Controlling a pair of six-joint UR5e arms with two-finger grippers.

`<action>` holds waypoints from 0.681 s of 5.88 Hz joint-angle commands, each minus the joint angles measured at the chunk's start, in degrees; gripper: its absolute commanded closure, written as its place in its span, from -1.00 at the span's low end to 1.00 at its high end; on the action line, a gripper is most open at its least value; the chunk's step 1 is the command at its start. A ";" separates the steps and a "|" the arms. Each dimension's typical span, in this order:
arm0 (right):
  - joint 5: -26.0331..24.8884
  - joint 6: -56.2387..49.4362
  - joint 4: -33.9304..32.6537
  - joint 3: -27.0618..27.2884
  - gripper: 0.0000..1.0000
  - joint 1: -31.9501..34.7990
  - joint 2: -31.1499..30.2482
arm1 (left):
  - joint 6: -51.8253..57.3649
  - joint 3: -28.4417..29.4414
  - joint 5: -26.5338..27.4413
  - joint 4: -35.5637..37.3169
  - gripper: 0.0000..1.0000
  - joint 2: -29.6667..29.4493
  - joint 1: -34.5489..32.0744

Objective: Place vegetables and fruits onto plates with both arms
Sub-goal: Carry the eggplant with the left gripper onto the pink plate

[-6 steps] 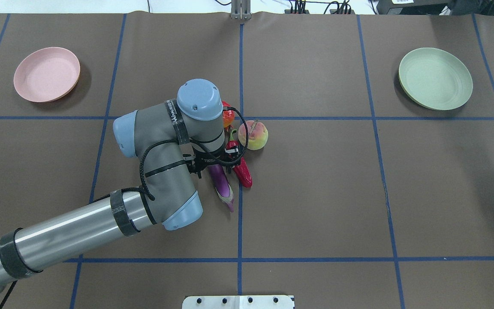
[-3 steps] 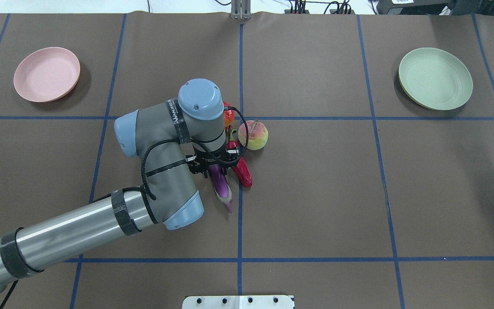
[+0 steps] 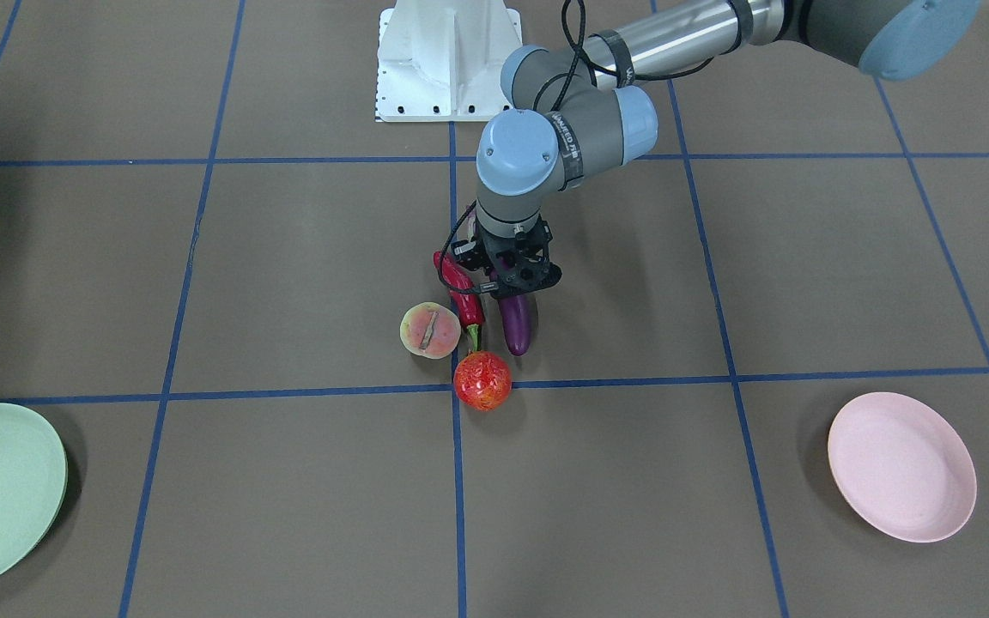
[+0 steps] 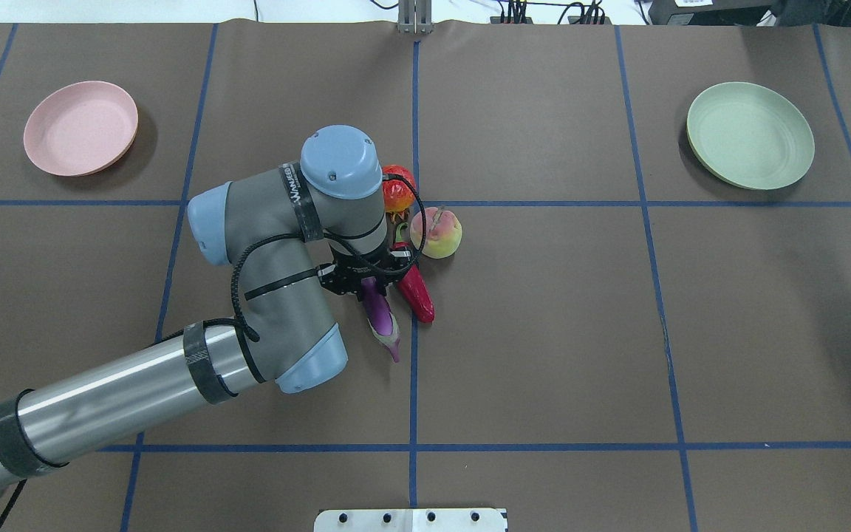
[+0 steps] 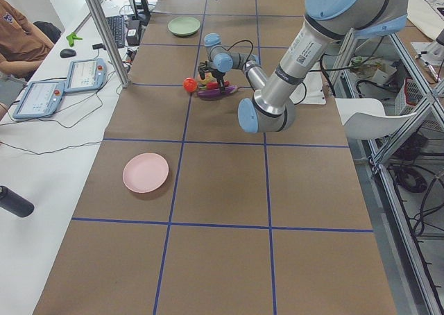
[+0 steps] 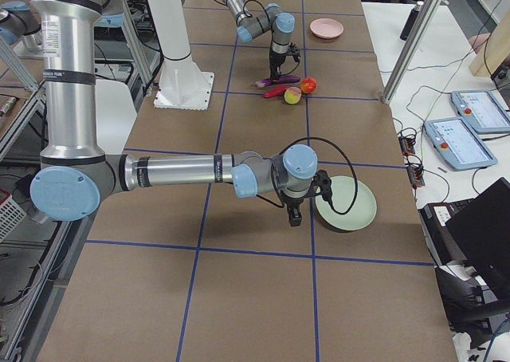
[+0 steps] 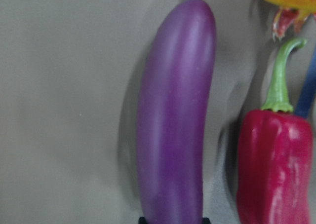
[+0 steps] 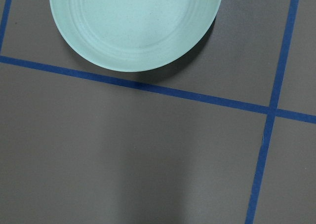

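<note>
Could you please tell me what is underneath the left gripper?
The eggplant, held by the left gripper; the chili pepper lies alongside. From overhead, the wrist covers the grip and the eggplant's far end.

White letters on a black strap [image 4: 292, 194] round the left arm [image 4: 263, 251], by its blue cap [image 4: 340, 161]. Starts w/ "WAN"; the rest is too small to read. Front view shows the same strap, blurry too.

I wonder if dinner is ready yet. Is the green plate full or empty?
Empty. The round pale mint green plate shows only its bare inside in the overhead and right wrist views.
</note>
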 commanded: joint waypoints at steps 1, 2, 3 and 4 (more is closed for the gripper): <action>0.00 0.02 0.15 0.06 -1.00 -0.03 0.07 | -0.05 -14.91 -0.10 7.28 1.00 10.42 -4.03; -0.17 -0.07 0.33 0.23 -1.00 -0.64 0.41 | 3.25 -16.39 -0.10 7.49 1.00 15.37 -9.63; -0.18 0.11 1.37 0.32 -1.00 -1.35 0.59 | 11.90 -14.58 -0.10 7.76 1.00 18.03 -15.25; -0.18 0.37 1.47 0.85 -1.00 -1.53 0.59 | 16.51 -7.69 -0.10 6.71 1.00 18.23 -21.75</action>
